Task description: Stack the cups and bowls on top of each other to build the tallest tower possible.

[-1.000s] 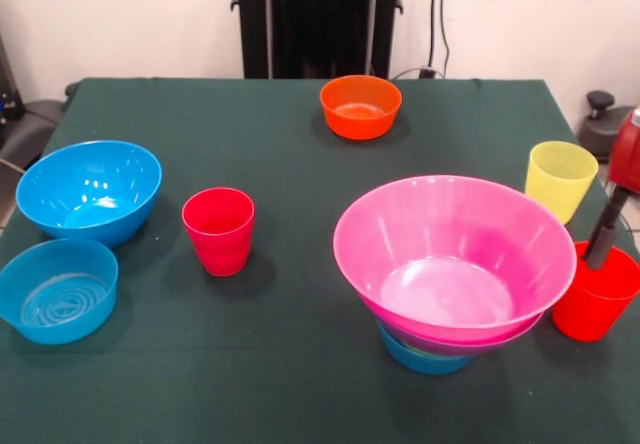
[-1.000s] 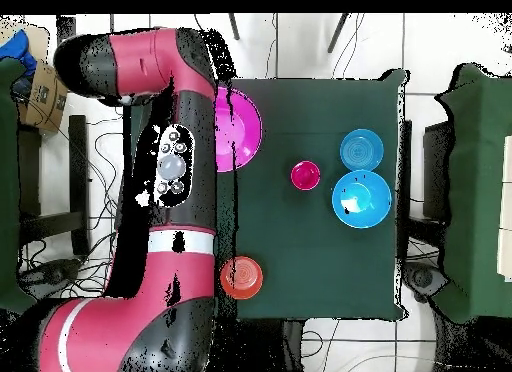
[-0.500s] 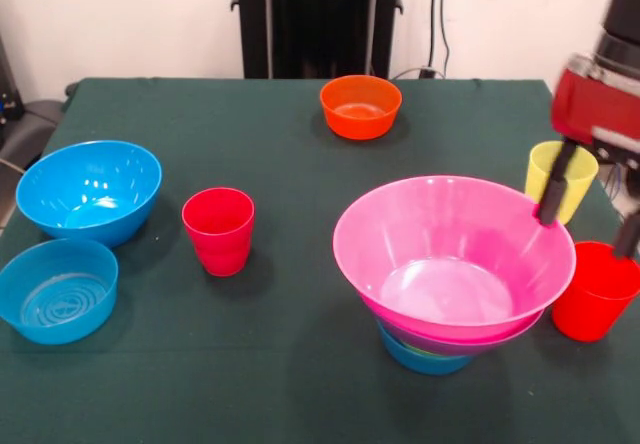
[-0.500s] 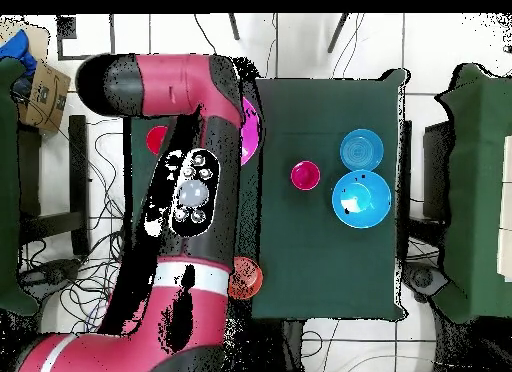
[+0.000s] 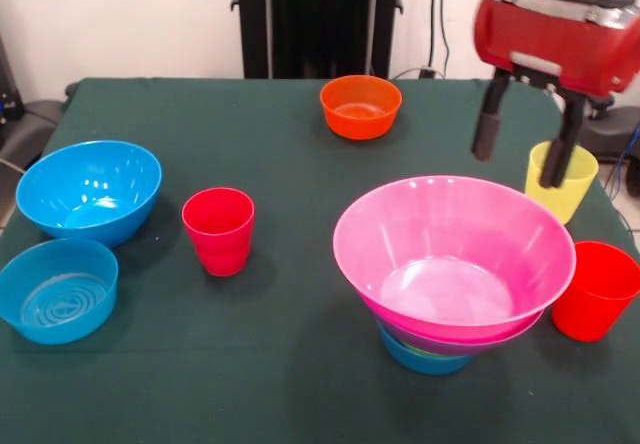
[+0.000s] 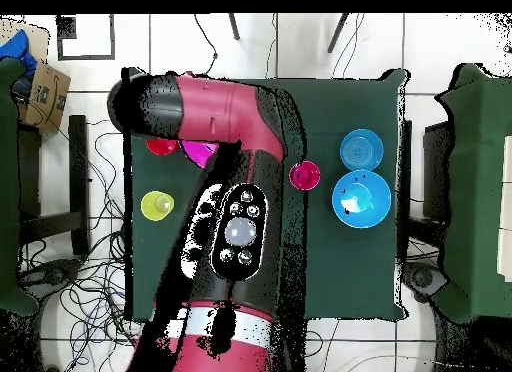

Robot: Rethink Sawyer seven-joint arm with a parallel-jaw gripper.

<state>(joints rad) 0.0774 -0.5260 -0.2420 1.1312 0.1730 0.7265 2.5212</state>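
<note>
Gripper empty, fingers apart, hanging above the table just behind the pink bowl; yellow cup upright, directly right of it, red cup nearer on the right edge

Three cups: two red, one yellow, at least six visible bowls: three blue, one orange, one pink, one purple
</note>
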